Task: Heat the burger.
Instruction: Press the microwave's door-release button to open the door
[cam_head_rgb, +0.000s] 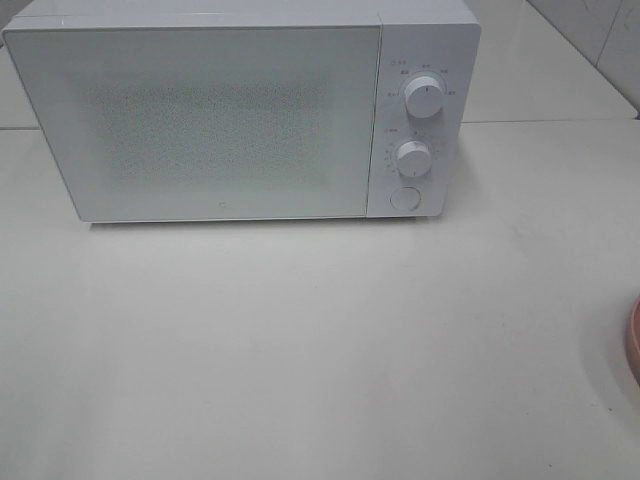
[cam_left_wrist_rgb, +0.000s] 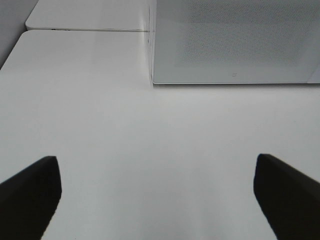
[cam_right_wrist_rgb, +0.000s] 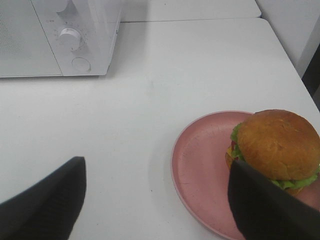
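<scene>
Burger (cam_right_wrist_rgb: 277, 145) on pink plate (cam_right_wrist_rgb: 200, 170), just beside right jaws; jaws wide apart.

The microwave (cam_head_rgb: 240, 110) stands at the back of the table (cam_head_rgb: 300, 380) with its door (cam_head_rgb: 190, 125) shut flat, closing off the inside. In front of the microwave the tabletop is bare and wide, free for passing. Left of the microwave a strip is open too. Front-right of the microwave, the plate (cam_right_wrist_rgb: 200, 165) and burger (cam_right_wrist_rgb: 277, 145) block low passes.

Glossy white microwave (cam_head_rgb: 240, 120) (door finely speckled), smooth pale table (cam_head_rgb: 300, 350), matt pink plate (cam_right_wrist_rgb: 200, 160), faintly glossy burger (cam_right_wrist_rgb: 277, 145)
</scene>
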